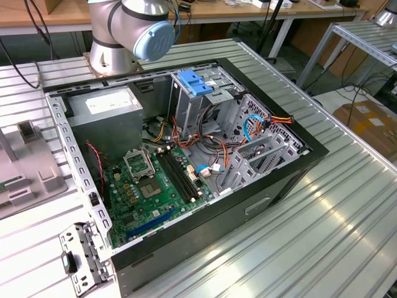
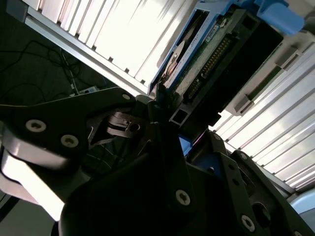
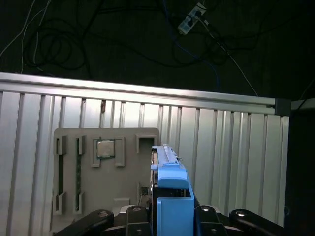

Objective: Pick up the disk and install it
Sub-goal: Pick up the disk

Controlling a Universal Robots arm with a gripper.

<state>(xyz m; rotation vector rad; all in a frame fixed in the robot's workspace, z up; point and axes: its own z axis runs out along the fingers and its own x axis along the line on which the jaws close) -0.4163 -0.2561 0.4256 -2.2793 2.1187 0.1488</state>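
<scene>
The disk [image 3: 165, 164] stands on edge, its blue plastic rail [image 3: 173, 196] facing the first wrist view. My gripper [image 3: 172, 216] is shut on it, one black finger [image 3: 136, 216] on each side. Behind the disk lies a grey holder tray [image 3: 74, 172] on the ribbed table. In the second wrist view the disk [image 2: 197, 54] shows its blue edge, green board and connector pins, with my gripper [image 2: 166, 115] clamped at its end. The open computer case [image 1: 291, 180] lies on its side in the exterior view, its drive cage [image 1: 214, 99] at the far side.
A light-blue latch piece [image 1: 195, 82] tops the drive cage. The grey power-supply box [image 1: 105, 115], the motherboard [image 1: 149, 186] and loose cables [image 1: 248, 127] are inside the case. A processor chip [image 3: 105, 147] sits in the holder tray [image 1: 28, 164]. The arm's base [image 1: 130, 31] stands behind the case.
</scene>
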